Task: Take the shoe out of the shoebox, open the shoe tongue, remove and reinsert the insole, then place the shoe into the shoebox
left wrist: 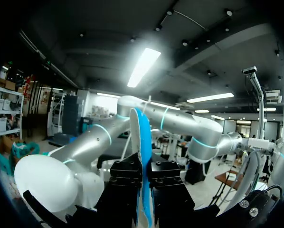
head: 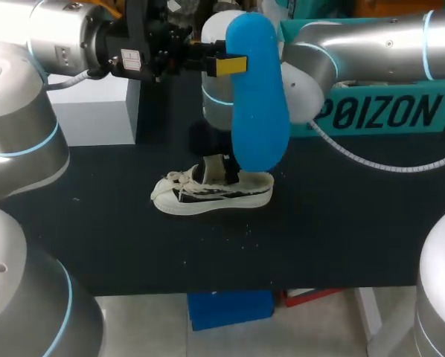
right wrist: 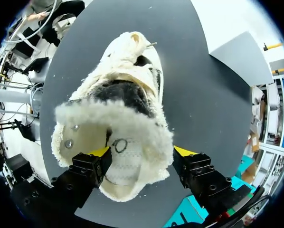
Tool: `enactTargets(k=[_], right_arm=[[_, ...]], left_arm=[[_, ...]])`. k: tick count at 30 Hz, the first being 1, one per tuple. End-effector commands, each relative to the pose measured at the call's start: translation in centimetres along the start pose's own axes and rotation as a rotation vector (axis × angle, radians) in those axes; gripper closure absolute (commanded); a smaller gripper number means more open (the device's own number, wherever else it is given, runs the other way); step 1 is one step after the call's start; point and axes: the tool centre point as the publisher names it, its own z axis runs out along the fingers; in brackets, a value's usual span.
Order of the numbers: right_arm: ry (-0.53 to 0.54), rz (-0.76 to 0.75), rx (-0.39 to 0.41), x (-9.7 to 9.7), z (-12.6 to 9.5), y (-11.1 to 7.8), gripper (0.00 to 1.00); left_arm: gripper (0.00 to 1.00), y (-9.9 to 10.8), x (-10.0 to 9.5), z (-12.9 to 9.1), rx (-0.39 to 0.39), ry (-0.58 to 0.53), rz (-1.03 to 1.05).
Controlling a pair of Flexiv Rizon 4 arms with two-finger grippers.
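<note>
A pale grey box stands on the dark bench at the far left rear. Above it the left arm comes in level. The left gripper has its jaws closed on the blue insole, pinching it near one end. The insole hangs upright in the air, high over the bench, with its broad face toward the head camera. It is bright blue, smooth and rounded at both ends. In the left wrist view the left gripper clamps the insole edge-on, so it shows as a thin blue and white strip rising from between the black finger blocks.

Below the insole's lower end the shoe sits on its sole near the bench's middle, toe to the left and heel to the right. It is a cream low-top with cream laces, a dark side panel and a worn pale stripe. In the right wrist view the shoe shows a thick fleecy collar around an opening with a pale inside.

The right arm enters from the right. The right gripper has its jaws spread wide astride one side wall of the shoe, one yellow tip over the opening and the other just outside. The teal shoebox stands at the rear right.
</note>
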Motion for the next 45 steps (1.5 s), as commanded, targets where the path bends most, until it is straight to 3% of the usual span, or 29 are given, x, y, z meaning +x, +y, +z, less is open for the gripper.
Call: enactTargets(k=[1,3,4,6,7,31,32,34,37,42,45], right_arm=[[0.014,0.006,0.138,-0.5,0.7,0.6,0.25],[0.023,0.014,0.128,-0.5,0.9,0.6,0.3],[0.026,0.017,0.122,-0.5,0.9,0.6,0.38],[0.044,0.018,0.103,-0.5,1.0,0.5,0.84],[0.067,0.007,0.091,-0.5,1.2,0.6,1.0],[0.089,0.004,0.076,-0.4,1.3,0.6,1.0],[0.06,0.011,0.077,-0.7,0.1,0.5,1.0],[-0.025,0.082,0.105,-1.9,-2.5,0.1,1.0],[-0.067,0.268,0.19,-3.6,-6.3,-1.5,1.0],[-0.036,0.599,0.321,-4.3,-8.6,-4.2,1.0],[-0.037,0.903,0.403,-4.5,-9.1,-5.3,1.0]], left_arm=[[1.0,0.1,0.0,0.1,0.001,-0.002,0.001],[1.0,0.1,0.0,0.1,0.001,-0.002,0.001],[1.0,0.1,0.0,0.1,0.001,-0.002,0.001],[1.0,0.1,0.0,0.1,0.001,-0.002,0.001],[1.0,0.1,0.0,0.1,0.001,-0.002,0.001],[1.0,0.1,0.0,0.1,0.001,-0.002,0.001],[1.0,0.1,0.0,0.1,0.001,-0.002,0.001],[1.0,0.1,0.0,0.1,0.001,-0.002,0.001],[1.0,0.1,0.0,0.1,0.001,-0.002,0.001],[1.0,0.1,0.0,0.1,0.001,-0.002,0.001],[1.0,0.1,0.0,0.1,0.001,-0.002,0.001]])
